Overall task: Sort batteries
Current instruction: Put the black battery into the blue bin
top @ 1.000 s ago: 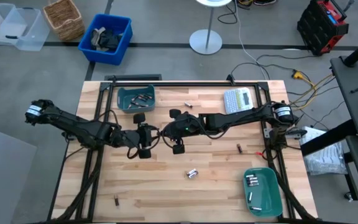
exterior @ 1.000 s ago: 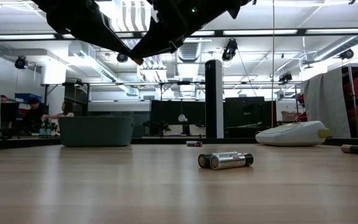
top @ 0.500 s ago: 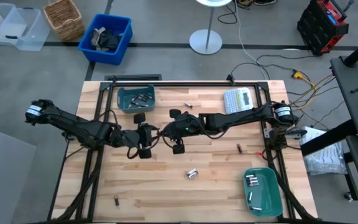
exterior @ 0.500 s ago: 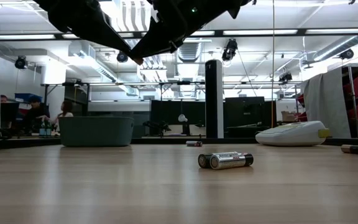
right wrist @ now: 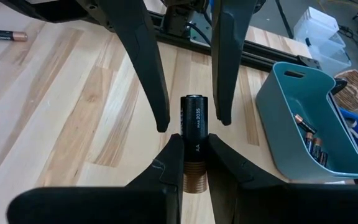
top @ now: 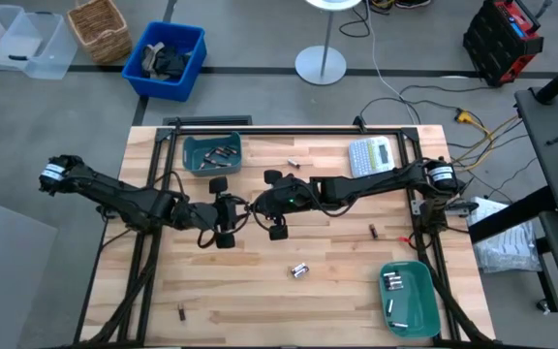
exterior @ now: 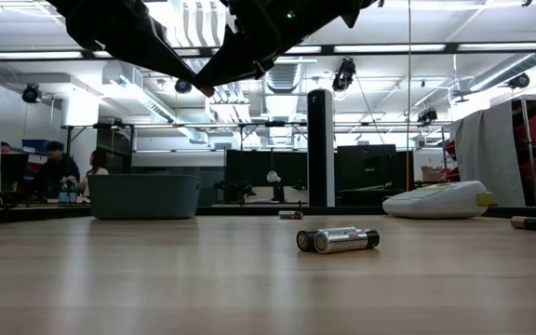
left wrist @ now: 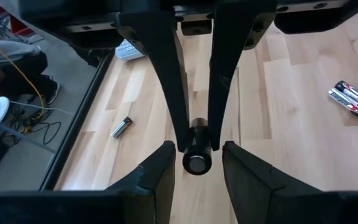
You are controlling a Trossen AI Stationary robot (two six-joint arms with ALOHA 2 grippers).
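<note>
right tool grips battery marked "aa 2035"; left tool spread.

Bright, even light from ceiling strips; soft shadows on the table, arms in silhouette down low.

Both arms were dark, near-black, jointed tubes with bulkier housings at the joints. Left arm had a white striped band near its base; right arm had a silvery ring there. Fingers were matte black, long and tapering, with smooth flat faces.
</note>
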